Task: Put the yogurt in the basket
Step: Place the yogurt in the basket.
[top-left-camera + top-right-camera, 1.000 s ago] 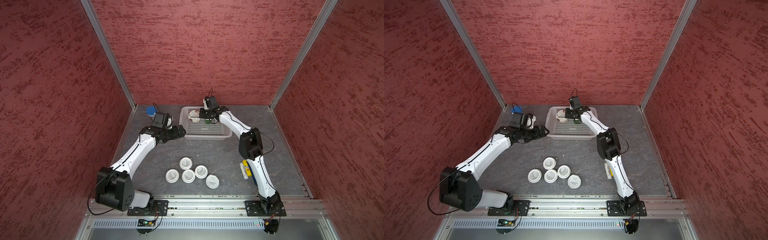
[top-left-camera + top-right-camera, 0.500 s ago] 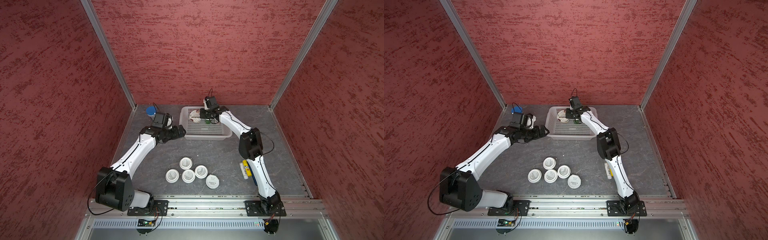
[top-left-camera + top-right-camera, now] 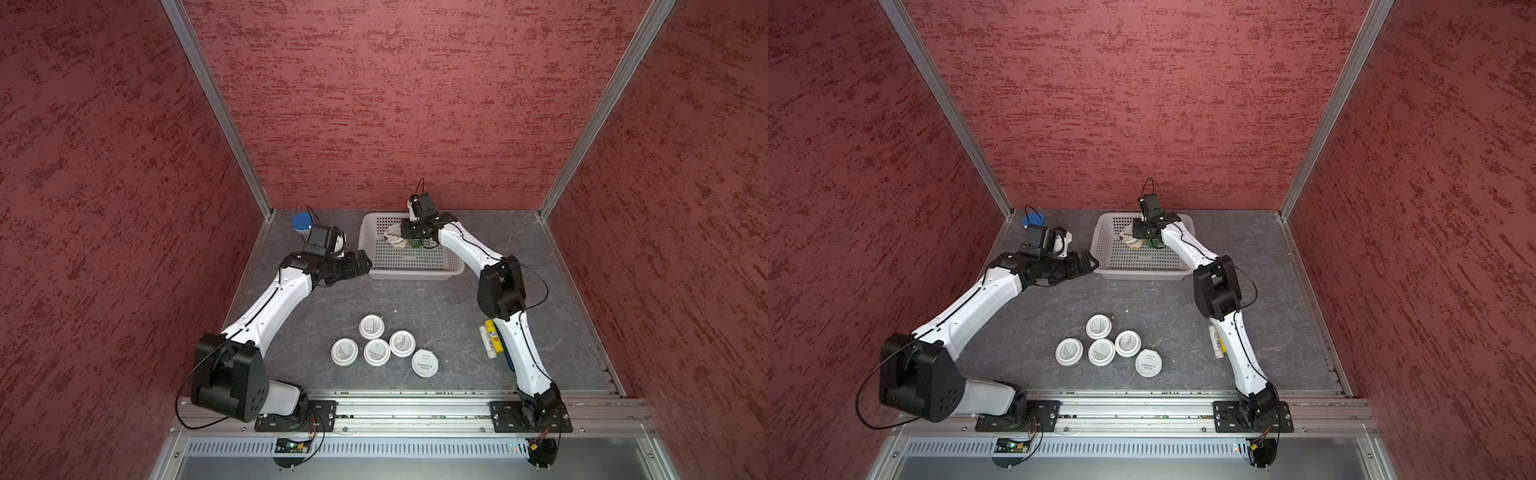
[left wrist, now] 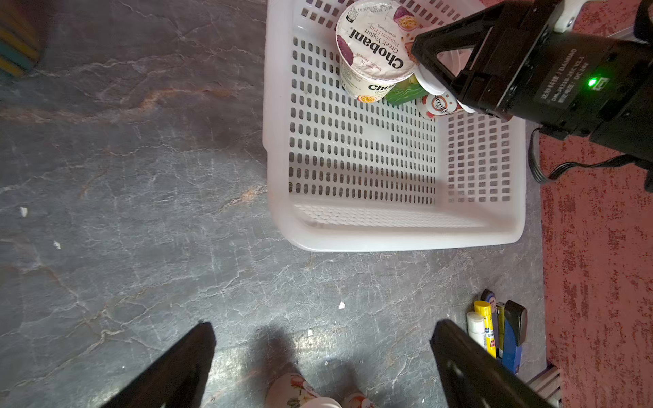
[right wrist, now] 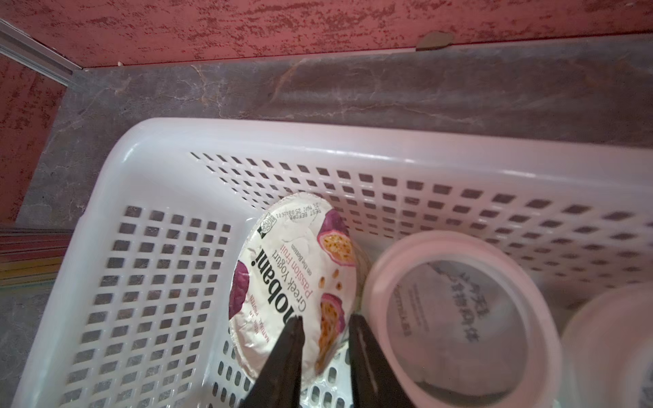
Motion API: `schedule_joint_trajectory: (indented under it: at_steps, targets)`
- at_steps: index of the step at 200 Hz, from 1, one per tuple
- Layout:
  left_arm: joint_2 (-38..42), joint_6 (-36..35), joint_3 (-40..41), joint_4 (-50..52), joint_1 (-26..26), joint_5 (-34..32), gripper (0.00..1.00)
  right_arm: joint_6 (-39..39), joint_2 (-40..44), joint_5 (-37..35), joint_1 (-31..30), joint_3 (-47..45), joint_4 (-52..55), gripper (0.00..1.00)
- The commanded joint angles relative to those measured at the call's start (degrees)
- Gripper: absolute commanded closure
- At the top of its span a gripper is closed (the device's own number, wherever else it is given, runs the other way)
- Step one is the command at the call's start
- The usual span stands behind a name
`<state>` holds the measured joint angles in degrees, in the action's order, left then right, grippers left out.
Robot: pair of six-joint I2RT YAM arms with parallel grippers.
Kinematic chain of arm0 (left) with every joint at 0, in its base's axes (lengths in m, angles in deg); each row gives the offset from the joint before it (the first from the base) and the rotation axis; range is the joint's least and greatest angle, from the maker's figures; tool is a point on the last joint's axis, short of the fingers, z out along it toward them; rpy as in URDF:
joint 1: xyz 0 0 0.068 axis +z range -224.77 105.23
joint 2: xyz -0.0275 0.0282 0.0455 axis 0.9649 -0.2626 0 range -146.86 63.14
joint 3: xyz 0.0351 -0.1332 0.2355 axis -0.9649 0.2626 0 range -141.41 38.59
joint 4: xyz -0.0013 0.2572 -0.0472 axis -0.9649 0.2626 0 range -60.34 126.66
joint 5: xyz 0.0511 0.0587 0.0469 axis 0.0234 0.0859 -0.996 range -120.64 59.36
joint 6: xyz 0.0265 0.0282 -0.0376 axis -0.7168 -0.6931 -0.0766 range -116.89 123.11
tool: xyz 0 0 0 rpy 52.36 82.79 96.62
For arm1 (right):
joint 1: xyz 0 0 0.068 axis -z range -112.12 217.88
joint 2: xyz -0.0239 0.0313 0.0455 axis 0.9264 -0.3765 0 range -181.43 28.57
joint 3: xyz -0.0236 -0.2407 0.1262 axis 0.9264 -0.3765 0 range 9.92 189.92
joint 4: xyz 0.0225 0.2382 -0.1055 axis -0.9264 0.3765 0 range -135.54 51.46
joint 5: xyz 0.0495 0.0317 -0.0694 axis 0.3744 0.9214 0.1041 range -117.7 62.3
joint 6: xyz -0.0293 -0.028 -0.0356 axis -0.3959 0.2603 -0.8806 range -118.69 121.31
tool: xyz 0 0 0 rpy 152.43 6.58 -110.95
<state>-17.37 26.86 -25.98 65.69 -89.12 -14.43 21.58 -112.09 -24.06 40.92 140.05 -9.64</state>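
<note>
The basket (image 3: 415, 274) (image 3: 1138, 275) stands at the back. In its far left corner sits the Chobani yogurt (image 3: 395, 237) (image 4: 374, 46) (image 5: 282, 282), with a green-sided cup (image 4: 406, 93) and a white-lidded cup (image 5: 459, 318) next to it. My right gripper (image 3: 411, 235) (image 5: 325, 318) hangs over the Chobani lid's edge, its jaws narrowly open and gripping nothing. Several white-lidded yogurt cups (image 3: 377, 352) (image 3: 1101, 352) cluster on the floor in front. My left gripper (image 3: 363, 264) (image 4: 323, 324) stands wide open by the basket's near left corner. Fruit-printed cups show between the left fingers.
A blue-capped tube (image 3: 302, 222) (image 3: 1029, 222) stands in the back left corner. Glue sticks and a stapler (image 3: 490, 338) (image 4: 494, 335) lie beside the right arm. Red walls close in three sides.
The right gripper's jaws have parted a little above the Chobani cup. Neither arm has visibly moved.
</note>
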Motion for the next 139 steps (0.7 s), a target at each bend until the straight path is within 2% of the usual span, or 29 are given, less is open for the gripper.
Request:
schedule_joint_trajectory:
  at_steps: [1, 74, 139]
  targets:
    - [-0.6, 0.2, 0.4, -0.6, 0.5, 0.0, 0.00, -1.3, 0.2, -1.8, -0.4, 1.9, 1.7, 0.70]
    - [-0.4, 0.4, 0.5, -0.8, 0.5, 0.1, 0.00, -2.3, 3.1, -1.0, -1.3, 2.3, 2.5, 0.68]
    - [-0.1, 0.5, 0.7, -1.0, 0.5, 0.7, 0.00, -3.7, 3.2, -3.7, -2.5, 1.9, 4.3, 0.71]
